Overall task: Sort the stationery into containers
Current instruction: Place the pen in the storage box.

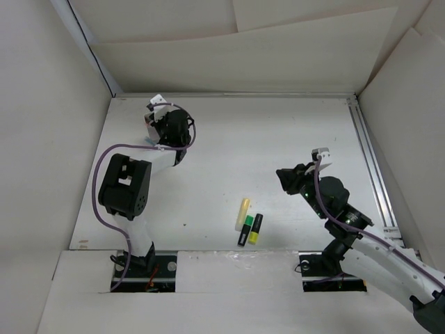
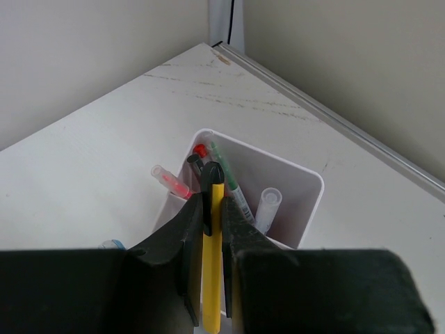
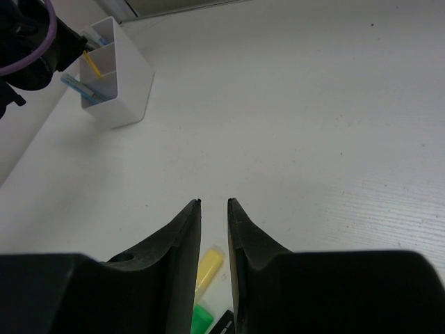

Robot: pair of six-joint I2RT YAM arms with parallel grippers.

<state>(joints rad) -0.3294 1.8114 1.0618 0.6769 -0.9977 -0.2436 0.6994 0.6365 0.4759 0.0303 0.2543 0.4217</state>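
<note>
Pincer of left arm tight around yellow pen above white box

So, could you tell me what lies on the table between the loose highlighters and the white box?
Nothing: in the right wrist view, the table between the highlighters and the white box is bare.

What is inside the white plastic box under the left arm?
The white rectangular plastic box holds a red-capped pen, a green pen and a clear-capped pen. The left fingers and their yellow pen hide its near part.
</note>
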